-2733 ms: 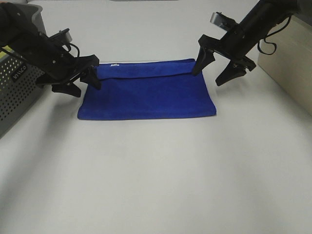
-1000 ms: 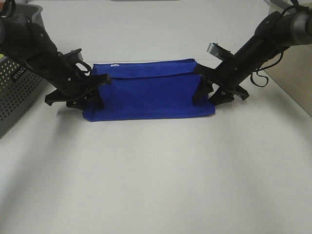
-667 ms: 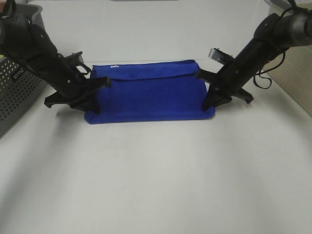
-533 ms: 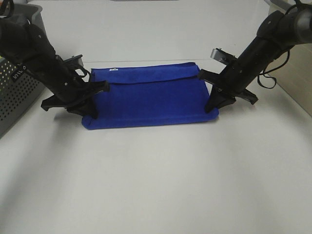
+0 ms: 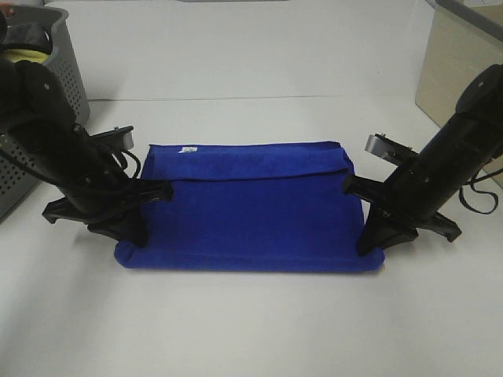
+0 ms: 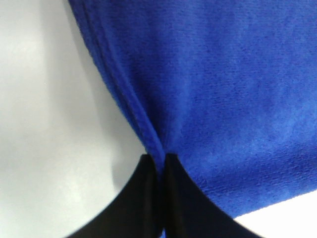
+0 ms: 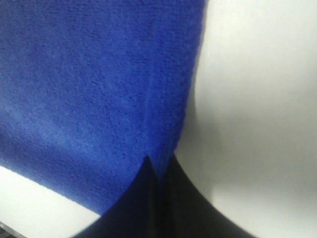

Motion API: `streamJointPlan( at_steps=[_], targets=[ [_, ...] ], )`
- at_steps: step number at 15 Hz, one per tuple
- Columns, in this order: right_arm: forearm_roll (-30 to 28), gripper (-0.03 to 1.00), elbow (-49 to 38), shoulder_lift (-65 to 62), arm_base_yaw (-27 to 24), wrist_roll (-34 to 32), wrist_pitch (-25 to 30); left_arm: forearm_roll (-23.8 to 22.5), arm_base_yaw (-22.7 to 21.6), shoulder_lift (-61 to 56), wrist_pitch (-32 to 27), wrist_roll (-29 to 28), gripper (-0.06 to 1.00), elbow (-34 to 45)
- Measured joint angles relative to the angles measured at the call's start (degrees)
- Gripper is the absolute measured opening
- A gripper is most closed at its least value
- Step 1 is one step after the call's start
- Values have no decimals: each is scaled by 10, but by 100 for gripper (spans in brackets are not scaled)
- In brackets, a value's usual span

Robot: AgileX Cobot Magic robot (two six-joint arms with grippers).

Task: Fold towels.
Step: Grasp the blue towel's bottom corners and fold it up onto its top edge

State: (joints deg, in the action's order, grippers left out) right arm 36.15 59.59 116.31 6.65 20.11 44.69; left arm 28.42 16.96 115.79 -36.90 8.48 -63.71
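Observation:
The royal-blue towel (image 5: pixel 251 208) lies stretched between my two grippers on the white table, with a folded flap along its far edge and a small white tag (image 5: pixel 187 149) at the far left. My left gripper (image 5: pixel 130 238) is shut on the towel's near left corner; the wrist view shows the blue towel and the white table. My right gripper (image 5: pixel 369 250) is shut on the near right corner; the wrist view shows the same. The towel fills most of both wrist views (image 6: pixel 218 99) (image 7: pixel 94 89).
A grey perforated basket (image 5: pixel 59 63) stands at the far left, with a yellow cloth (image 5: pixel 27 53) inside. A beige box (image 5: pixel 456 63) stands at the far right. The white table (image 5: pixel 251 330) lies under and around the towel.
Both grippers closed on the towel's near corners and have pulled it toward the near side of the table; the towel now lies closer to the camera and looks larger.

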Motion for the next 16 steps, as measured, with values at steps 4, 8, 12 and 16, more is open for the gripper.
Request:
streamJointPlan(
  at_steps=[4, 8, 12, 16],
  targets=[
    [4, 0, 21, -33, 1, 6, -3, 0, 0, -20, 10, -27, 3, -4],
    [1, 0, 135, -8, 1, 3, 10, -1, -15, -11, 6, -66, 3, -97],
    [-27, 0, 253, 56, 1, -19, 16, -2, -46, 65, -15, -81, 3, -218],
    [-42, 0, 347, 125, 1, -29, 16, -2, -47, 137, -17, -88, 3, -313]
  ],
)
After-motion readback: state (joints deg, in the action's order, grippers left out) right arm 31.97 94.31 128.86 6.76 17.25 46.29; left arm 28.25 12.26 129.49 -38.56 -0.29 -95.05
